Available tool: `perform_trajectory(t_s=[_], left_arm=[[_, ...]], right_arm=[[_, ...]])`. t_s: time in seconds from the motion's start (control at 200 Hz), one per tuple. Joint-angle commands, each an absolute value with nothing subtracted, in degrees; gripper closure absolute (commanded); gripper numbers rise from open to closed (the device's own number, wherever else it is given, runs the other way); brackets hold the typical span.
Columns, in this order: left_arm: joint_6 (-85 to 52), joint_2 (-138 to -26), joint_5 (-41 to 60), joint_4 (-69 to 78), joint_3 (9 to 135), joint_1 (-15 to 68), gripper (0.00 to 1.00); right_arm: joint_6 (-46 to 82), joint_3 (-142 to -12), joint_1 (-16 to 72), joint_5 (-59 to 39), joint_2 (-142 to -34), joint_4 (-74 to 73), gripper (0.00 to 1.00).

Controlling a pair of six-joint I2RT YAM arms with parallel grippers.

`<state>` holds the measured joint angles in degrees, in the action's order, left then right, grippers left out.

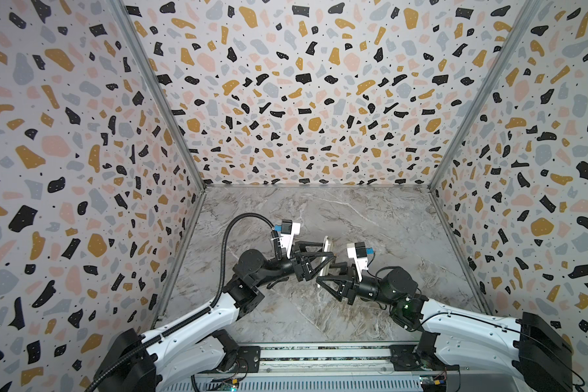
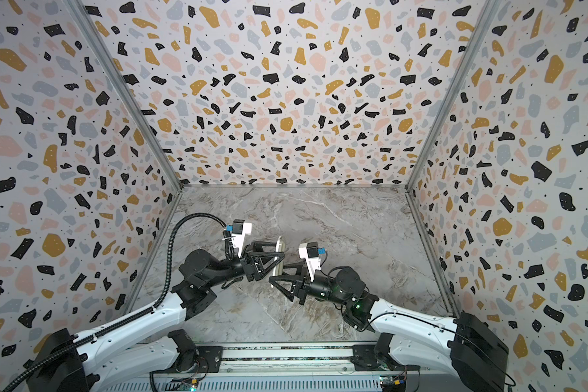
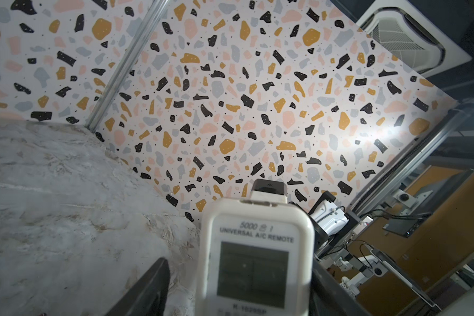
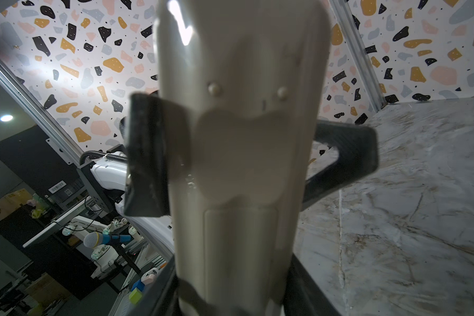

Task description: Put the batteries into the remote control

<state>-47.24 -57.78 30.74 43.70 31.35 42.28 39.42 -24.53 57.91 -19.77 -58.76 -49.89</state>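
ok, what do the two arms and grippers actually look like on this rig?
White arm links with black joints. Left gripper and right gripper: both black, skeletal triangular frames. White wrist-camera mounts with blue connectors. Black corrugated conduit loops along the left arm. Small green light on the right arm.

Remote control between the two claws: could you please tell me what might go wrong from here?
1. The left claw stands open around the slim white oblong remote control, so only the right claw grips it; it could tilt or drop onto the grey marble table.
2. Its back panel looks closed, so nothing can be loaded until it is opened.
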Motion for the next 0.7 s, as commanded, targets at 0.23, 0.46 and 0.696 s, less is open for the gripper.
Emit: perform_trajectory(t_s=[0.23,0.46,0.696], left_arm=[[-40.0,-55.3,20.4,32.2,33.0,42.3,0.13],[-33.6,-54.3,13.9,21.0,35.0,42.3,0.29],[-33.0,-56.6,12.4,20.3,34.8,42.3,0.33]], right_arm=[[32.6,-26.8,58.2,-12.2,-56.8,-41.6,0.96],[26.8,-30.4,60.1,-0.5,-56.7,-27.1,0.98],[24.0,-35.1,63.1,7.6,-60.4,-18.9,0.99]])
